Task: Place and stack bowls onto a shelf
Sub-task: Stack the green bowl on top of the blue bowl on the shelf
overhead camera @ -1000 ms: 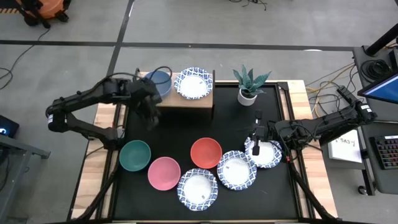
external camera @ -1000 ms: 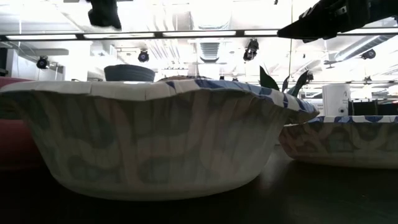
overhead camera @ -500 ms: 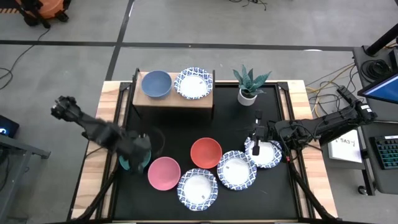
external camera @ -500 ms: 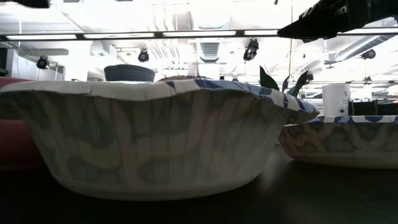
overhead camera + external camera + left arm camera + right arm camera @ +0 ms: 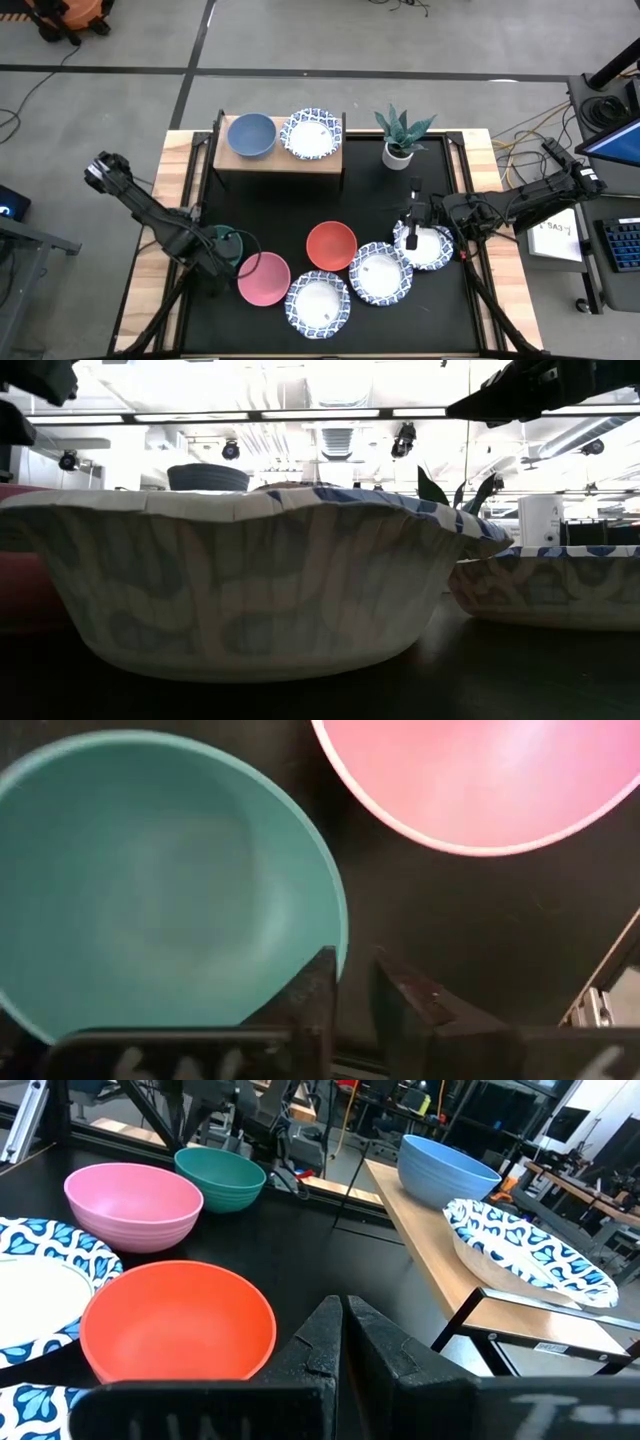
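While the right arm waits at the right side of the black bench point(image 5: 290, 210), the left claw point(image 5: 350, 982) is down at the small round green bowl point(image 5: 229, 238). Its two dark fingers point(image 5: 310, 995) are pressed near each other, and one sits right at the green bowl's rim. It is hard to tell if the rim is pinched between them.

Just beside the green bowl sits the round pink bowl point(image 5: 264, 278). Next comes the round red bowl point(image 5: 331, 246), then three white bowls with blue patterned rims point(image 5: 380, 274) in a curved row at the front of the bench.

On the small shelf with the light wooden top point(image 5: 300, 163), at the back of the bench, sit the round blue bowl point(image 5: 251, 135) and one more white bowl with a blue rim point(image 5: 311, 133), side by side.

Over the last white bowl on the right hangs the right claw point(image 5: 343, 1325), with its fingers pressed together and holding nothing. A green plant in a white pot point(image 5: 400, 135) stands near the shelf.
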